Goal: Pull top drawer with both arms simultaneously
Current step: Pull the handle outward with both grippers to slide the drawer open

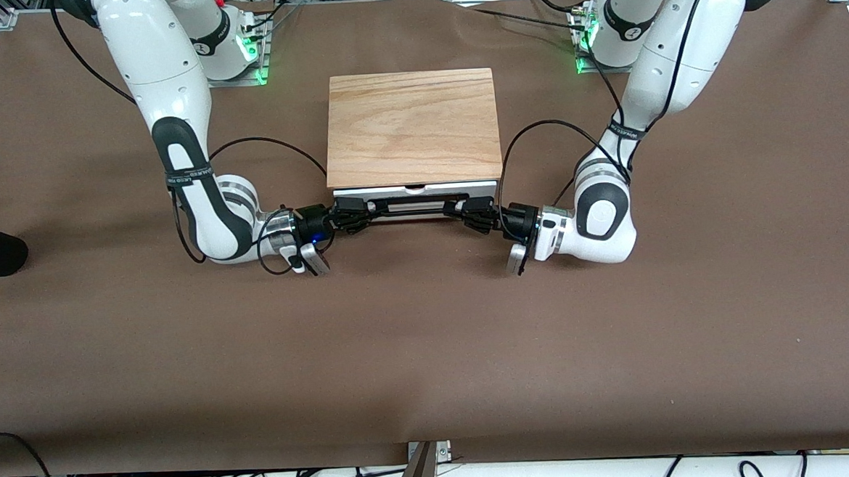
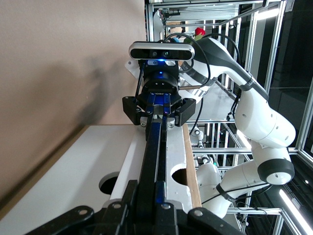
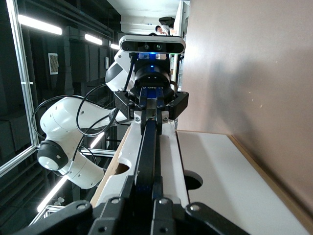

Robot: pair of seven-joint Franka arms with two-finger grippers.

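I see the brown worktop (image 1: pixel 430 340) carrying a cabinet (image 1: pixel 413 126) midway between the arms' bases, and the drawer (image 1: pixel 416 192) sits just under its wood lid, its white front facing the front camera. My left gripper (image 1: pixel 472 213) and right gripper (image 1: pixel 354 217) each have their jaws clamped on an end of the handle (image 1: pixel 415 207), well above the worktop in front of the drawer.

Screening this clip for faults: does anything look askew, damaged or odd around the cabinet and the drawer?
Nothing stands out. The cabinet sits square, the top drawer barely out. The left pincer and right pincer are shut on opposite ends of its black bar handle.
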